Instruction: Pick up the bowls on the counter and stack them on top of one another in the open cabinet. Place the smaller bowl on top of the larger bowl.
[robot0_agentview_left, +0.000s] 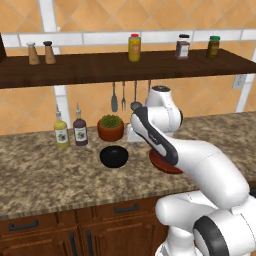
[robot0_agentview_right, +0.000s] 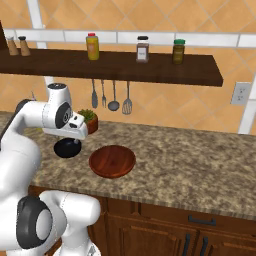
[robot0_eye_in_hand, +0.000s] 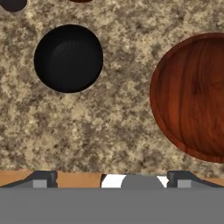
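The small glossy black bowl (robot0_agentview_left: 114, 156) (robot0_agentview_right: 66, 148) (robot0_eye_in_hand: 68, 58) sits upright on the granite counter (robot0_agentview_left: 50, 175) (robot0_agentview_right: 190, 165) (robot0_eye_in_hand: 118, 122). To its right lies the wide reddish-brown bowl (robot0_agentview_right: 112, 161) (robot0_eye_in_hand: 194, 98), partly hidden by my arm in the left base view (robot0_agentview_left: 162, 168). My gripper (robot0_eye_in_hand: 111, 179) hangs open above the counter, pointing down between the two bowls, with nothing held. The dark wooden shelf (robot0_agentview_left: 125, 67) (robot0_agentview_right: 125, 67) runs along the wall above.
A terracotta plant pot (robot0_agentview_left: 110, 128) (robot0_agentview_right: 91, 121) stands behind the black bowl. Two sauce bottles (robot0_agentview_left: 70, 132) stand to its left. Jars (robot0_agentview_left: 134, 47) (robot0_agentview_right: 142, 49) and shakers (robot0_agentview_left: 41, 52) occupy parts of the shelf. Utensils (robot0_agentview_left: 124, 97) (robot0_agentview_right: 110, 97) hang under it.
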